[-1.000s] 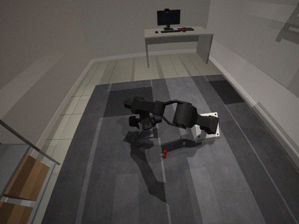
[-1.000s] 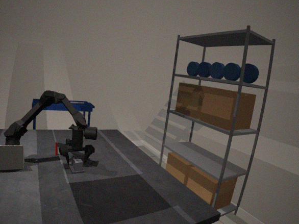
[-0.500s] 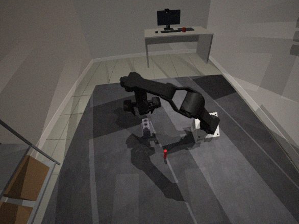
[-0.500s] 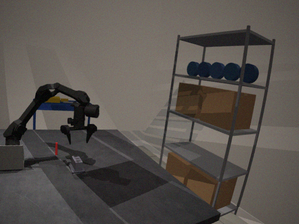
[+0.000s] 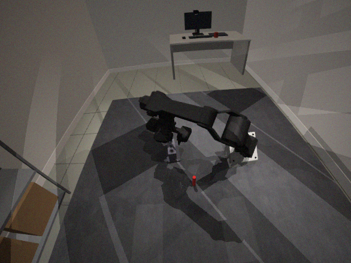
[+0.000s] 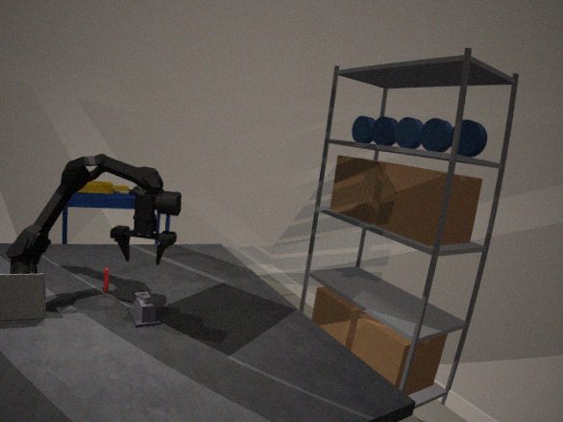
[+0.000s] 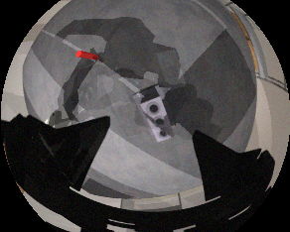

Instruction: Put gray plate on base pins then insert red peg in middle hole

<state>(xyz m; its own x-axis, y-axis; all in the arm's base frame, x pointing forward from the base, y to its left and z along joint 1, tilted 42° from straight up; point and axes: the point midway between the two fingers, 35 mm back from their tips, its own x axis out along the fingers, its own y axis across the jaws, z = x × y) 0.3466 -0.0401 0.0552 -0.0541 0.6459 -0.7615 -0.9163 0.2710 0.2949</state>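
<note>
The gray plate (image 5: 172,147) (image 7: 147,104) rests on top of the base (image 5: 173,157) (image 6: 145,312), with its holes facing up. It looks about level, but I cannot tell whether it sits fully down on both pins. The red peg (image 5: 194,181) (image 6: 106,281) (image 7: 87,55) stands upright on the table, apart from the base and toward the upper left in the wrist view. My gripper (image 6: 143,261) (image 7: 154,128) is wide open and empty, pointing down above the plate and base. In the top view the arm hangs close over the plate's far end.
The white mounting plate (image 5: 253,156) lies under the arm's root. In the exterior view a pale block (image 6: 21,298) stands at the left. A metal shelf (image 6: 384,274) with boxes stands beyond the table's edge, and a desk (image 5: 206,40) stands far behind.
</note>
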